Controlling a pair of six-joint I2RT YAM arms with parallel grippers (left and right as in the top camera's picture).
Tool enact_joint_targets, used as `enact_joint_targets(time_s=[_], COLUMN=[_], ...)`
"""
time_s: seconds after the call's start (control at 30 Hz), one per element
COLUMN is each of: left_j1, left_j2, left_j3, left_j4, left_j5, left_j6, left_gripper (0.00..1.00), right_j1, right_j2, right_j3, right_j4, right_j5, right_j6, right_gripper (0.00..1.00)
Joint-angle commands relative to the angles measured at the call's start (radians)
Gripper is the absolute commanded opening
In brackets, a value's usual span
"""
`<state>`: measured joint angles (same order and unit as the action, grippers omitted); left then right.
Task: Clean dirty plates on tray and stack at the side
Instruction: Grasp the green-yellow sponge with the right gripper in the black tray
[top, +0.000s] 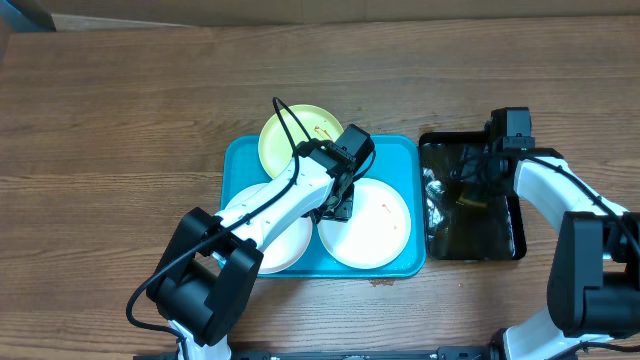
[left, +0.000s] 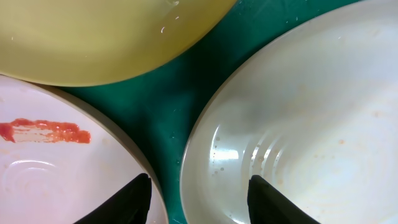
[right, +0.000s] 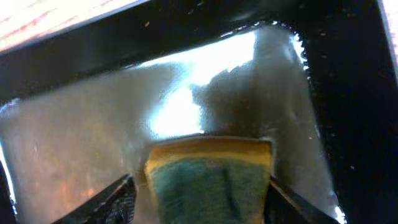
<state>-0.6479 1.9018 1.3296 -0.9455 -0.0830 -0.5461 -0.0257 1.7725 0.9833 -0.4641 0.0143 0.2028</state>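
Plates, three in all, are laid flat in the turquoise-blue rectangular plastic tray (top: 243, 165) with the raised rim, which is set on the brown wooden worktop (top: 120, 120). The pale yellow-green round plate (top: 315, 122) is placed at the far side and reaches out past the rim there. The left white round plate (top: 290, 245) and the right white round plate (top: 375, 225) are placed side by side nearer the robot. In the left wrist view, strips of tray floor are seen between the three. An orange-red smear (left: 43, 130) is seen on the left white plate, and only faint specks on the right one. The left end effector (left: 199, 186) is held low over the middle of the tray, released. One finger (left: 134, 202) is over the left white plate, the other over the right, and nothing is clamped between them. Just beside the tray, on its right, a narrow black rectangular tray (top: 480, 238) with a glistening floor is found. There the right end effector (right: 199, 196) is set around a yellow foam sponge with a green scouring face (right: 208, 177), with a finger close against each side. Whether the sponge is actually squeezed cannot be told.
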Motion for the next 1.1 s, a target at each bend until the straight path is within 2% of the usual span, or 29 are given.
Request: enact_joint_targets(time_s=[0.0,0.03,0.17,0.3,0.33,0.4,0.43,0.5,0.7,0.77,0.83,0.87,0.9,0.93,0.97,1.03,1.07], left_j1=[-0.002,-0.002,-0.002,-0.002,-0.002,-0.002,-0.002,-0.002,-0.002,-0.002,-0.002,-0.002,-0.002,-0.002,-0.002,-0.002,-0.002], left_j2=[-0.013,-0.013,-0.013,-0.013,-0.013,-0.013,-0.013,-0.013,-0.013,-0.013,-0.013,-0.013,-0.013,-0.013,-0.013,-0.013,-0.013], left_j3=[0.015,0.015,0.015,0.015,0.015,0.015,0.015,0.015,0.015,0.015,0.015,0.015,0.015,0.015,0.014,0.014,0.014], left_j4=[0.001,0.001,0.001,0.001,0.001,0.001,0.001,0.001,0.001,0.001,0.001,0.001,0.001,0.001,0.0,-0.003,-0.006], left_j5=[0.005,0.005,0.005,0.005,0.005,0.004,0.004,0.005,0.005,0.005,0.005,0.005,0.004,0.002,0.001,0.001,0.001], left_j6=[0.008,0.008,0.008,0.008,0.008,0.008,0.008,0.008,0.008,0.008,0.008,0.008,0.008,0.008,0.008,0.008,0.008], left_gripper=[0.52,0.52,0.55,0.56,0.56,0.56,0.56,0.56,0.56,0.56,0.56,0.56,0.55,0.55,0.55,0.55,0.54], right_j1=[-0.002,-0.002,-0.002,-0.002,-0.002,-0.002,-0.002,-0.002,-0.002,-0.002,-0.002,-0.002,-0.002,-0.002,-0.002,-0.002,-0.002], right_j2=[0.008,0.008,0.008,0.008,0.008,0.008,0.008,0.008,0.008,0.008,0.008,0.008,0.008,0.008,0.008,0.002,-0.001], right_j3=[-0.003,-0.003,-0.007,-0.007,-0.006,0.0,0.005,0.01,0.007,-0.006,-0.016,-0.016,-0.015,-0.014,-0.006,0.039,0.061], right_j4=[0.008,0.009,0.015,0.027,0.035,0.036,0.036,0.038,0.05,0.066,0.076,0.075,0.076,0.079,0.074,0.015,-0.015], right_j5=[0.011,0.011,0.011,0.011,0.011,0.01,0.01,0.011,0.011,0.011,0.011,0.011,0.01,0.009,0.002,-0.039,-0.054], right_j6=[0.007,0.007,0.007,0.007,0.007,0.007,0.008,0.007,0.007,0.007,0.007,0.007,0.007,0.007,0.007,0.007,0.007], right_gripper=[0.52,0.47,0.04,0.04,0.18,0.4,0.55,0.63,0.64,0.5,0.3,0.17,0.11,0.09,0.1,0.43,0.48])
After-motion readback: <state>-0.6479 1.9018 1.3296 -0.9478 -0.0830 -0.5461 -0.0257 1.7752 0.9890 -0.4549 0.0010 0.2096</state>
